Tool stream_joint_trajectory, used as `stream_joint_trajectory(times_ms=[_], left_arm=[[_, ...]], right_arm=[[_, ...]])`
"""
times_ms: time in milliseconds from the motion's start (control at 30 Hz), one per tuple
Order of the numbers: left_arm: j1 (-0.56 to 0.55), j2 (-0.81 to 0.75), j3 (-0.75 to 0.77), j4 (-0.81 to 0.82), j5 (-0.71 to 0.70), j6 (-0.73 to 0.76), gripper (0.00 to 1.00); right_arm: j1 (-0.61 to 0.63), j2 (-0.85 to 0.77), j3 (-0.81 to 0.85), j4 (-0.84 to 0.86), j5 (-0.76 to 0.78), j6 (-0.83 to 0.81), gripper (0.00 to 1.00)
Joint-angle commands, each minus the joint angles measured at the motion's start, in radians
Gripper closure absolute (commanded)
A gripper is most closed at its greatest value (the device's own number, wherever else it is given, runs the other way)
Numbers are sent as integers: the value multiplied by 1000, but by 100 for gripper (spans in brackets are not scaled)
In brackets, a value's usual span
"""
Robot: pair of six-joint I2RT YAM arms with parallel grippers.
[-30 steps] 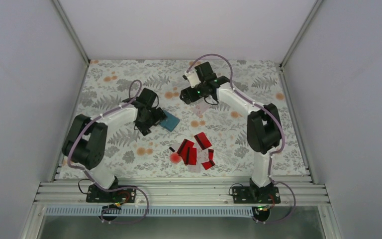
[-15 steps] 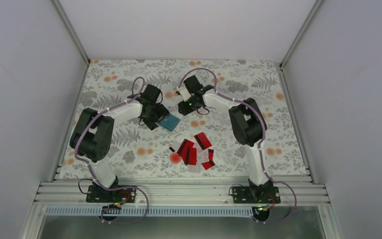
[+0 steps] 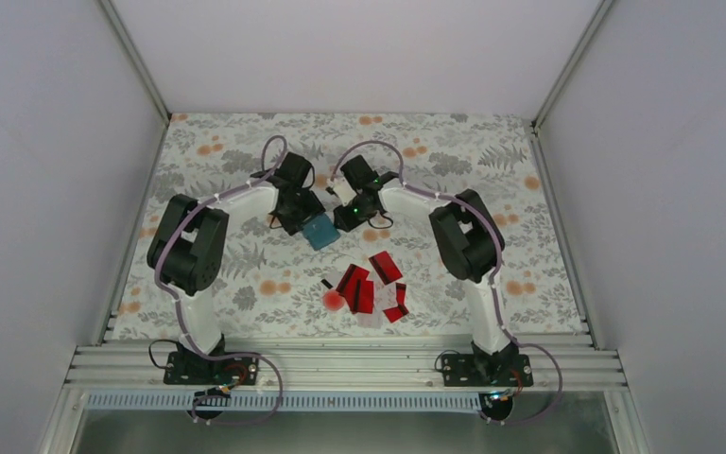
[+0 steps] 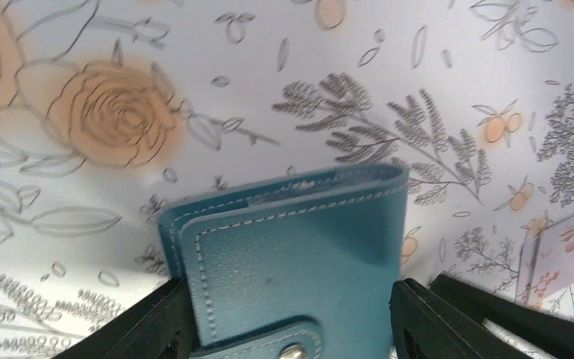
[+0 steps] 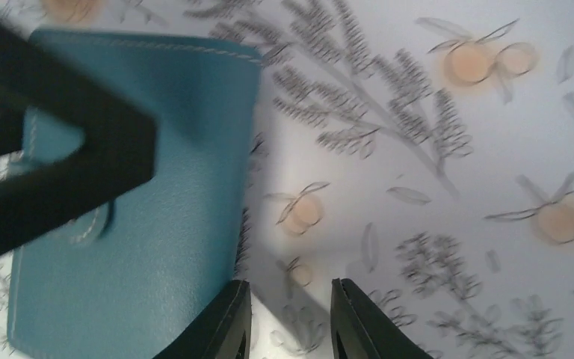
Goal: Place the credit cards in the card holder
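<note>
**A:** So, where were the cards [image 3: 371,284] sitting?

**B:** Closest to the arm bases. They were in a loose red pile on the floral cloth [image 3: 246,151], roughly midway between the two arms, and some overlapped. A red blob [image 3: 332,300] and a small black bit [image 3: 326,283] sat at the pile's left edge.

**A:** And the holder?

**B:** The holder [image 3: 320,231] lay a little farther out, apart from the pile. It seemed flat on the cloth, with its snap tab across the front.

**A:** Did anything have hold of it?

**B:** Kind of. The left gripper [image 4: 290,295] straddled it with one finger against each side edge. Honestly, I couldn't tell if it was actually squeezing or just touching. The right gripper [image 5: 288,314] hung low just beside the holder on the opposite side. Its jaws were almost together with a thin gap, and only cloth showed through, so it was gripping nothing. Both arms bent inward over the cloth and met at the holder.
</note>
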Motion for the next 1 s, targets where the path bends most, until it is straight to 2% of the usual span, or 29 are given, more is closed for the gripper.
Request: stream_joint_trajectory(times_ms=[0,100,233,433,533,700,800,867,967], left_arm=[[1,23,62,-12,-42,129,34],[0,22,100,-47,-74,202,34],[-14,-2,134,-153,-167,273,31],[-70,-79,94,-241,-338,303,24],[-106,-111,96,-266,-411,313,25],[-157,-122,108,-265,-464,326,24],[-177,-106,121,-269,-471,312,25],[-186,-92,134,-281,-488,300,27],[-196,-63,155,-297,-501,288,30]], right_arm=[[29,-54,-65,-8,-72,30,73],[29,-93,-89,-2,-77,60,73],[29,-145,-96,-26,-1,89,73],[29,-278,-133,-24,114,156,71],[29,-419,-169,17,163,202,63],[29,-679,-242,115,352,260,22],[28,-767,-242,157,412,257,5],[28,-792,-234,174,448,278,1],[18,-775,-220,119,592,435,1]])
